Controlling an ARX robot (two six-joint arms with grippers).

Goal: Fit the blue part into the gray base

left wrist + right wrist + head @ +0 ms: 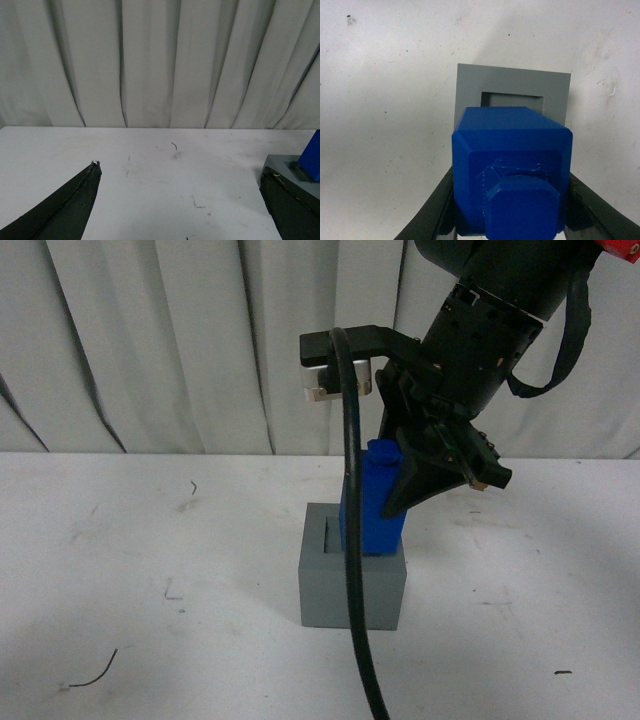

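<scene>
The gray base (pixel 352 588) stands on the white table mid-front, with its square recess facing up. My right gripper (pixel 388 508) comes down from the upper right and is shut on the blue part (pixel 371 502). The blue part stands nearly upright with its lower end at the base's top face by the recess; how deep it sits I cannot tell. In the right wrist view the blue part (pixel 512 165) fills the space between the fingers (pixel 436 212), and the gray base (pixel 512 81) shows beyond it. My left gripper (pixel 180 170) is open and empty, with the gray base (pixel 284 165) and blue part (pixel 313 155) by one finger.
A thick black cable (pixel 352 570) hangs in front of the base and the blue part. A white curtain (pixel 150 340) closes off the back of the table (pixel 150 560). A short dark wire scrap (pixel 95 670) lies front left.
</scene>
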